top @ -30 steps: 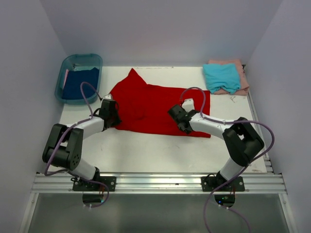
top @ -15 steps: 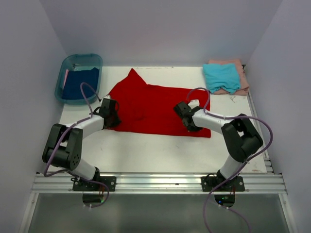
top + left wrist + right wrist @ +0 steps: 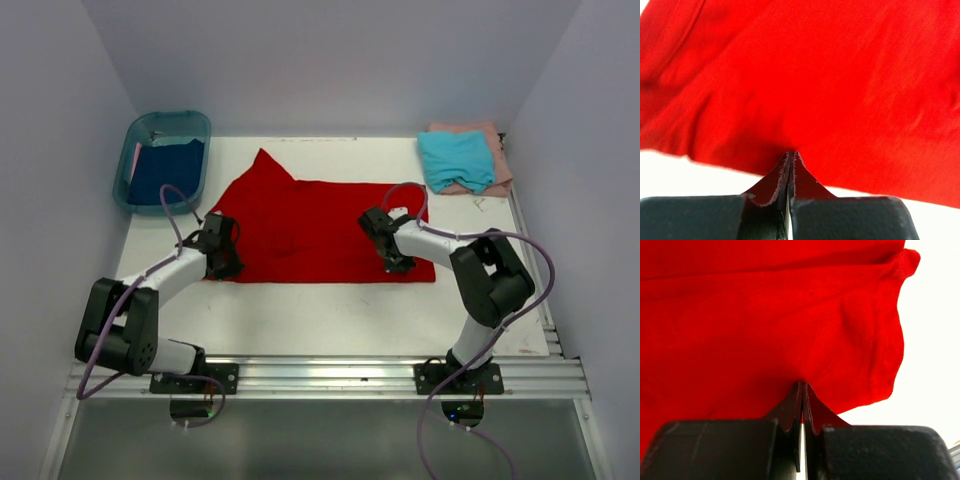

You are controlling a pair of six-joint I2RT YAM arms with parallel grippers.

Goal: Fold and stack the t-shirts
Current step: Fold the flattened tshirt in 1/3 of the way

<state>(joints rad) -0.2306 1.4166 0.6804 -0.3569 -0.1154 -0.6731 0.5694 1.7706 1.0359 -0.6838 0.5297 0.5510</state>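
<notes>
Red t-shirt (image 3: 310, 225); wrist views show left pincer (image 3: 791, 155), right pincer (image 3: 803, 386) nipping

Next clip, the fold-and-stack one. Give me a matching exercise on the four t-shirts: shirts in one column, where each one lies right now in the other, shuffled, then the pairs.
Column 1
1. red t-shirt
2. teal t-shirt
3. pink t-shirt
4. dark blue t-shirt

Column 2
A. top of the folded pile, far right corner
B. inside the tub, far left corner
C. spread flat across the middle of the table, near edge pinched by the left gripper and the right gripper
D. bottom of the folded pile, far right corner

Pairs: 1-C, 2-A, 3-D, 4-B
</notes>
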